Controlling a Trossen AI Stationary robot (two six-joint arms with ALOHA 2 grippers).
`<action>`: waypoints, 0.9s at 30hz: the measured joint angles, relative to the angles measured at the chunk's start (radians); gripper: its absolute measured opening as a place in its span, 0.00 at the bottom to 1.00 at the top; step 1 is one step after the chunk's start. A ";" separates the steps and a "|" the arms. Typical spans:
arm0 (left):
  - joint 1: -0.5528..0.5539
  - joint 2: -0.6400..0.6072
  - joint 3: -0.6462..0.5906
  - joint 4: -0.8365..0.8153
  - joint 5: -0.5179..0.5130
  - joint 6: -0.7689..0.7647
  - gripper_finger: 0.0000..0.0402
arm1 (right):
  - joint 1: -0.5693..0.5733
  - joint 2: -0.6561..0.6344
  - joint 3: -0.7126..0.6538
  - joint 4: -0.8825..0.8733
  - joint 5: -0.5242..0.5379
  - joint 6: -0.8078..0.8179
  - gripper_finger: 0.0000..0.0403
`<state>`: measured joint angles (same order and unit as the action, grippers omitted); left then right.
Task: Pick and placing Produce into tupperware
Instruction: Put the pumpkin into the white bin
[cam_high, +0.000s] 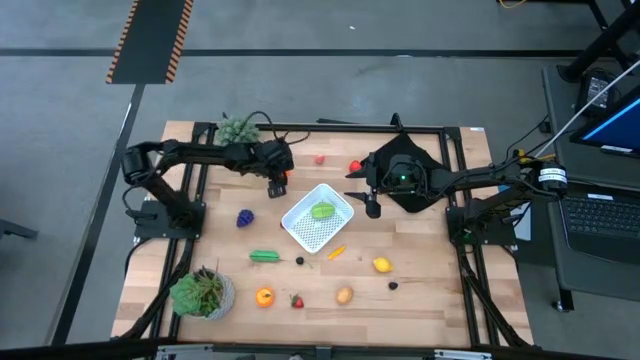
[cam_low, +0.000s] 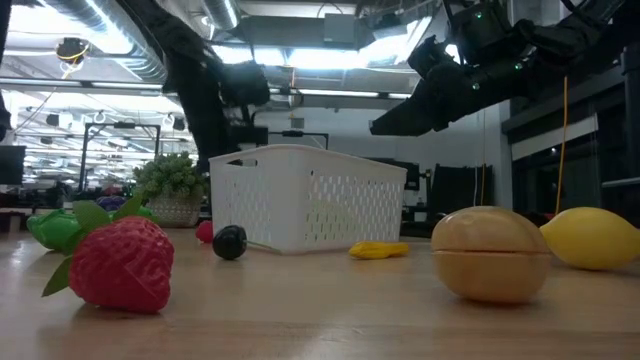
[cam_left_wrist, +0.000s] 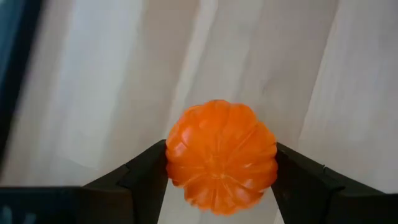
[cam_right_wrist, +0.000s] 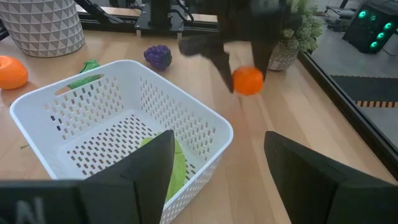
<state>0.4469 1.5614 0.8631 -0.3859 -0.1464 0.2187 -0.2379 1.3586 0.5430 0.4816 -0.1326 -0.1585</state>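
The white tupperware (cam_high: 318, 222) stands mid-table with a green leafy toy (cam_high: 322, 211) resting on its bottom; it also shows in the right wrist view (cam_right_wrist: 118, 118). My left gripper (cam_high: 278, 184) is just to the far left of the tupperware, shut on a small orange ribbed toy fruit (cam_left_wrist: 221, 155). My right gripper (cam_high: 372, 207) hangs open and empty at the tupperware's right side (cam_right_wrist: 214, 180). Other produce lies loose on the table: purple grapes (cam_high: 245, 217), a green vegetable (cam_high: 265, 256), a lemon (cam_high: 381, 265), a strawberry (cam_low: 120, 262) and a tan piece (cam_low: 490, 252). My left gripper pinches the orange toy fruit by its two opposite sides (cam_left_wrist: 174, 163) between its two fingers (cam_left_wrist: 146, 171). The fingers come from above, pointing down. The fruit (cam_right_wrist: 247, 81) appears lifted clear of the table.
Two potted plants stand at the far left (cam_high: 238, 128) and near left (cam_high: 203, 292). A black cloth (cam_high: 430, 190) lies under my right arm. Two red pieces (cam_high: 320, 158) (cam_high: 354, 166) lie near the far edge. An orange (cam_high: 264, 296) lies near the front edge.
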 joint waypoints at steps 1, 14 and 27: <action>0.000 -0.025 0.000 -0.007 0.002 0.000 0.59 | 0.000 0.000 0.000 0.000 0.000 -0.001 0.62; -0.088 -0.290 0.001 -0.016 0.138 -0.030 0.58 | 0.000 0.000 -0.001 0.086 0.000 -0.005 0.62; -0.266 -0.391 -0.098 0.223 0.164 -0.027 0.58 | 0.022 0.000 -0.001 0.103 -0.045 -0.004 0.62</action>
<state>0.1813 1.1700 0.7651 -0.1629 0.0180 0.1921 -0.2154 1.3582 0.5423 0.5842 -0.1779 -0.1621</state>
